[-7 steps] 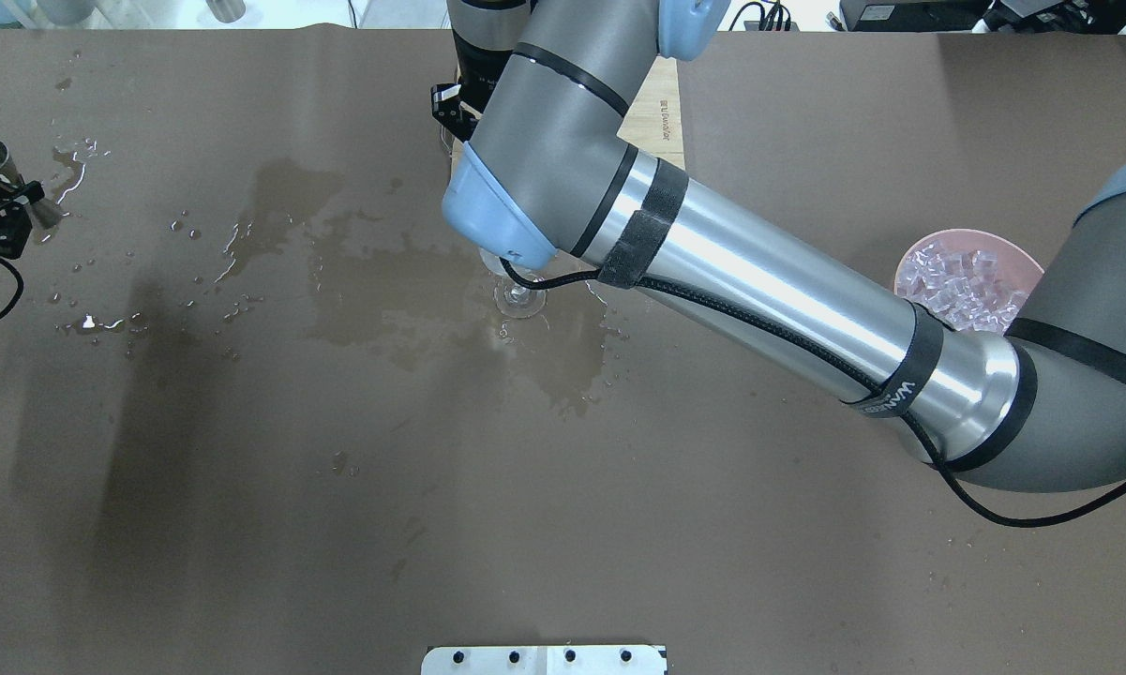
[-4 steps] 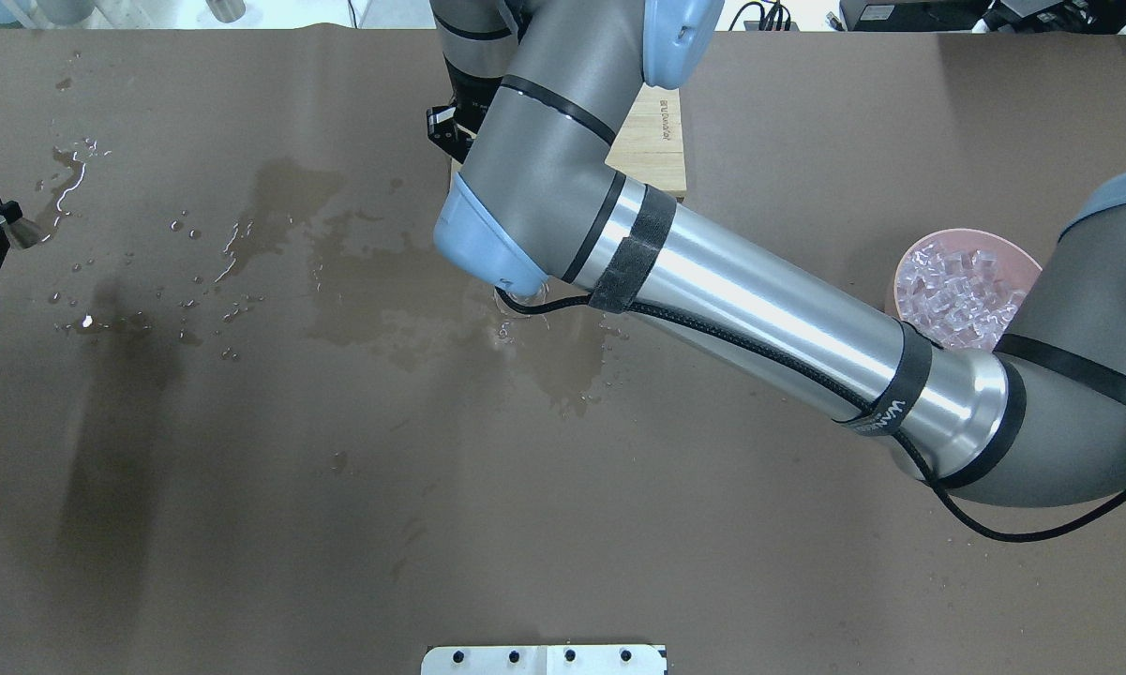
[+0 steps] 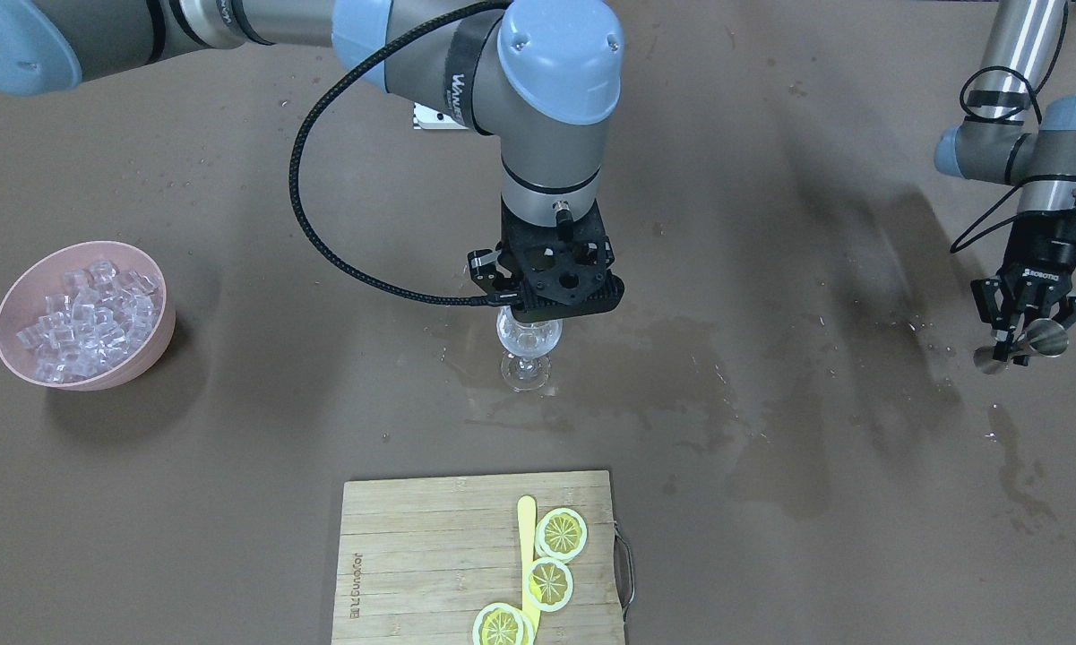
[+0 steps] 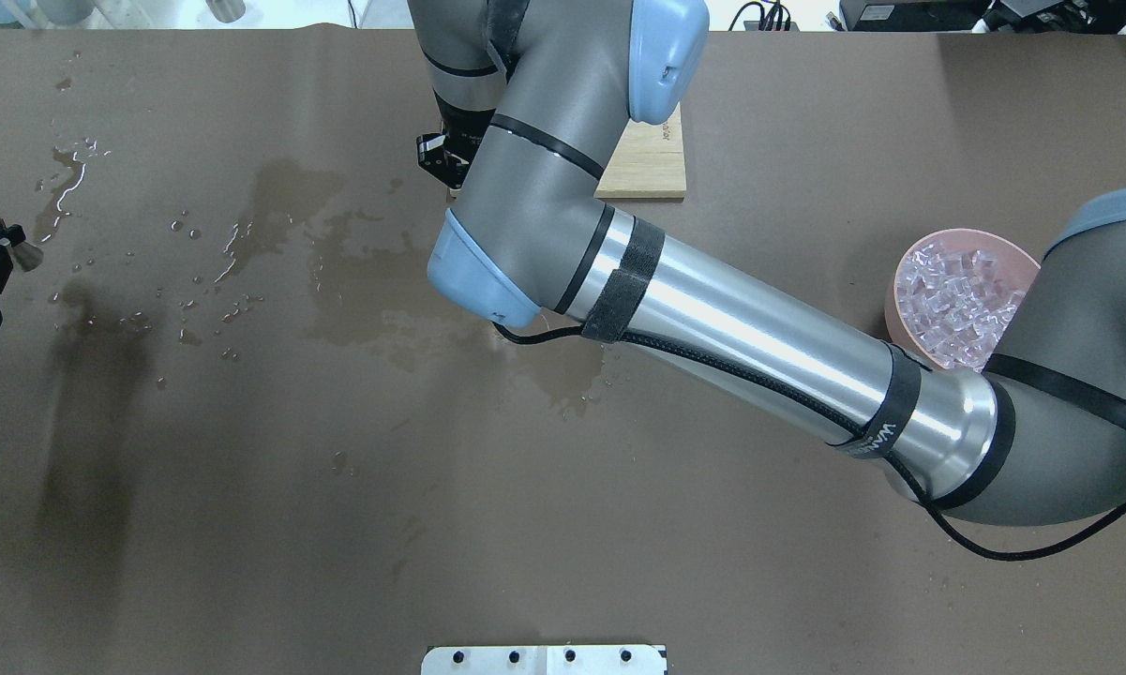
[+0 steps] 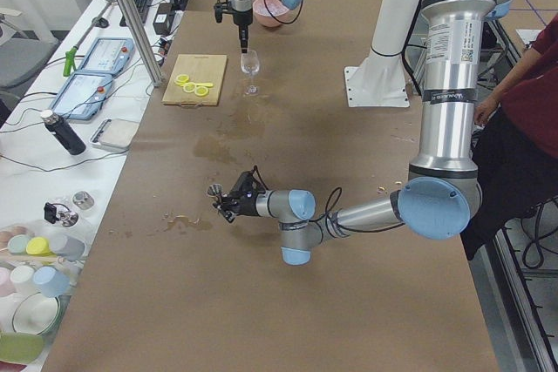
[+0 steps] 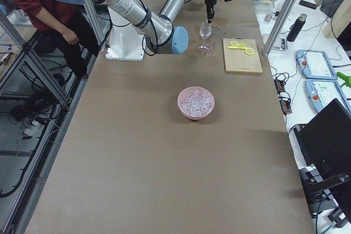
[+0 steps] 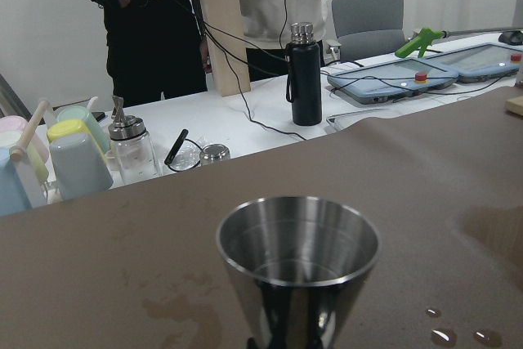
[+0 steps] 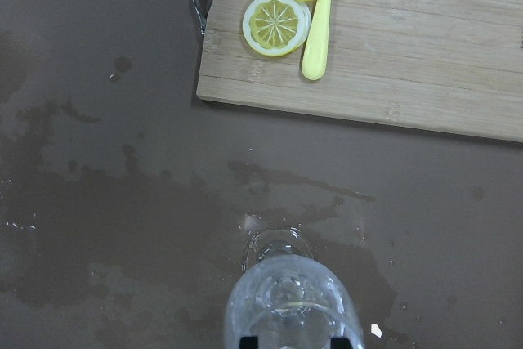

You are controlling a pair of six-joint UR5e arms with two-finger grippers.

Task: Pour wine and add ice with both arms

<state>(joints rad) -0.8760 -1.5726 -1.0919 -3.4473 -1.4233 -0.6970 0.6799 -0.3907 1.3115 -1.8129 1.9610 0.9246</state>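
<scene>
Overhead exterior: wine glass hidden beneath right arm.

Overhead: high, looks forward and down on surface. Front view: opposite side, steep, facing back. Side views: far off, one at each end. Left wrist: low, close behind jigger. Right wrist: straight down on glass; shares board with front view.

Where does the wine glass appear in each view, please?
Front-facing: wine glass at centre.
Overhead: hidden under the right arm.
Exterior left: upper middle.
Exterior right: upper middle.
Left wrist: not in it.
Right wrist: bottom centre.
Landmark: cutting board nearby.
</scene>
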